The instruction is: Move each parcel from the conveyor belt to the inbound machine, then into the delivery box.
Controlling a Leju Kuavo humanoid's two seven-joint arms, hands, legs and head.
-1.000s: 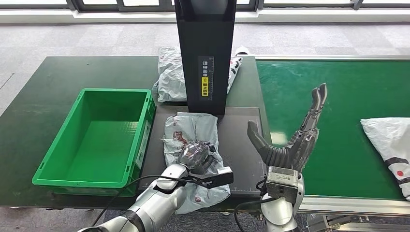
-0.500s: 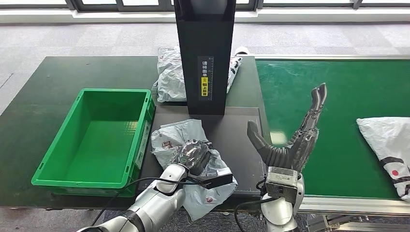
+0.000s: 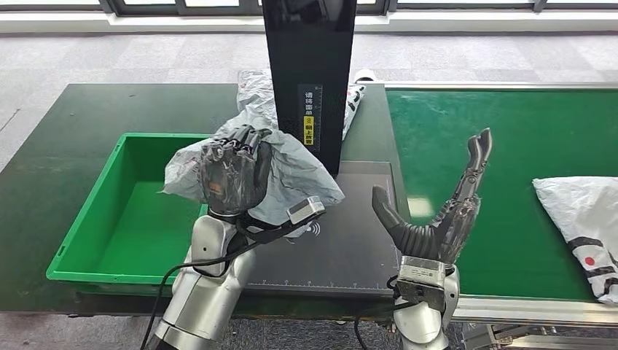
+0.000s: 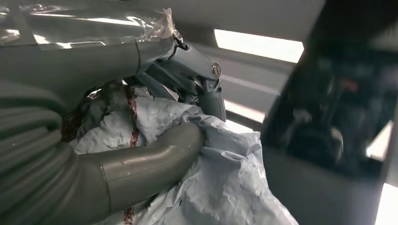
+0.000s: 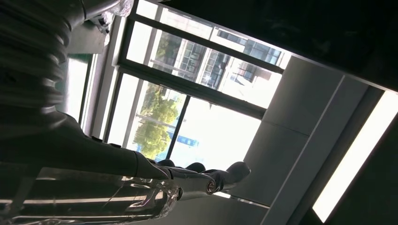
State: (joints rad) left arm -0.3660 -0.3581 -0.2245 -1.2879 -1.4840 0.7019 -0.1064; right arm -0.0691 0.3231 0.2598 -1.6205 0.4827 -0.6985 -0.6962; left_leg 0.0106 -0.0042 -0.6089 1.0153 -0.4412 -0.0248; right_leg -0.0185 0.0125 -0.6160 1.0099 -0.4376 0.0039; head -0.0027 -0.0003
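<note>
The left hand grips a grey plastic parcel and holds it in the air, above the right edge of the green delivery box and the dark plate of the inbound machine. In the left wrist view the thumb and the darker fingers close around the crumpled grey parcel. The parcel touches neither the box nor the plate. The black upright column of the machine stands just behind the lifted parcel. A second grey parcel lies on the dark worktop behind the column, partly hidden by it.

The right hand holds nothing; its fingers are spread and point upward, at the edge between the plate and the green conveyor belt. A white parcel lies on the belt near its right end, well apart from the right hand.
</note>
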